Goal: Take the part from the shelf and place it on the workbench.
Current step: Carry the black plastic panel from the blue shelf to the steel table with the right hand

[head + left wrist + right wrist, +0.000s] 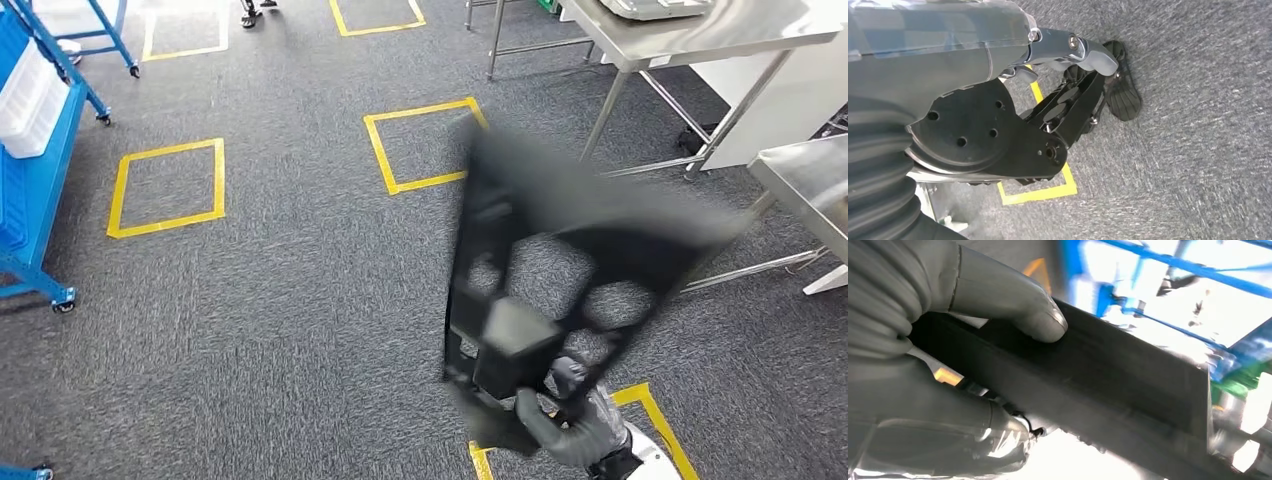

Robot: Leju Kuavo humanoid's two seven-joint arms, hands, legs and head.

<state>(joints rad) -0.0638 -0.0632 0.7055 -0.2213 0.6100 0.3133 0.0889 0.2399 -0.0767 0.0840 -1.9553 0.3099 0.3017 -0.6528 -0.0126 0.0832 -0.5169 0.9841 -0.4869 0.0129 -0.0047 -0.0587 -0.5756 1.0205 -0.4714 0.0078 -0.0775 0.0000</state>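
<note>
The part (560, 250) is a large flat black panel with several round cut-outs, blurred and standing tilted over the carpet right of centre in the head view. My right hand (565, 425) grips its lower end from below. In the right wrist view the grey thumb (1013, 305) presses on the part's dark edge (1108, 370), and my right hand (948, 365) wraps around it. The steel workbench (700, 30) stands at the far right. My left hand (1063, 105) hangs over the carpet with nothing in it, its dark fingers apart.
A blue wheeled shelf (30, 150) with white bins stands at the left edge. A second steel table (810, 180) is at the right edge. Yellow tape squares (165, 188) mark the grey carpet. A person's feet (255, 10) show at the far top.
</note>
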